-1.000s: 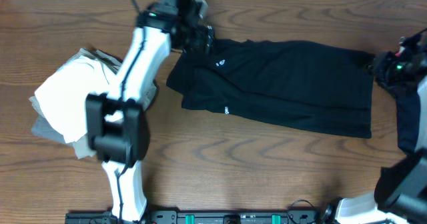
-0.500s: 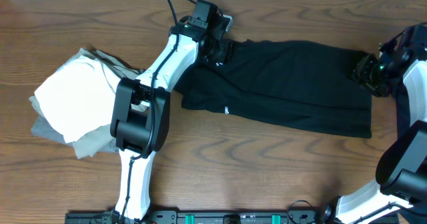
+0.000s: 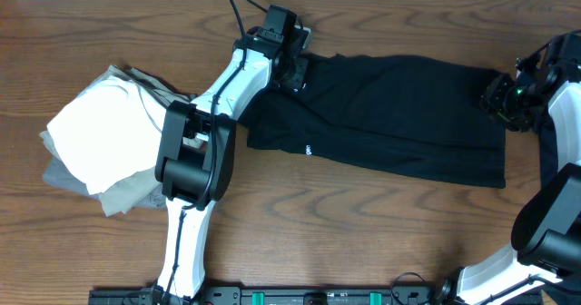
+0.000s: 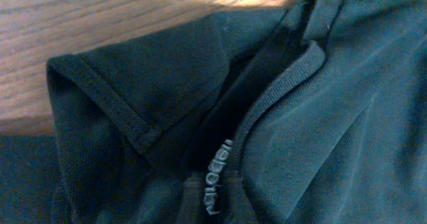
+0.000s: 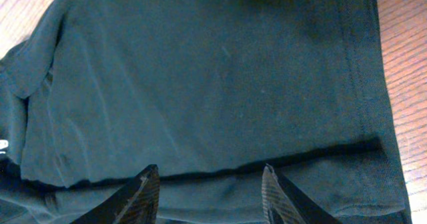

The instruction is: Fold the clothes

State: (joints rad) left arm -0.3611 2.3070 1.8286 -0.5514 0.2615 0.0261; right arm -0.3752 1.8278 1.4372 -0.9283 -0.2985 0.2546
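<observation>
On the wood table (image 3: 363,241), black shirt (image 3: 390,114) lies spread flat. Risk: a one-layer pinch at the collar (image 4: 280,96) could drag the fold crooked. Arms stretched wide: left gripper (image 3: 292,64) at collar, grip can't be told; right gripper (image 5: 208,174) over hem (image 5: 365,64), fingers apart, empty.

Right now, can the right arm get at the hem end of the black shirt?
Probably yes. The right arm hangs at that end of the black shirt, its jaws open over the hem, and nothing lies between them and the cloth.
</observation>
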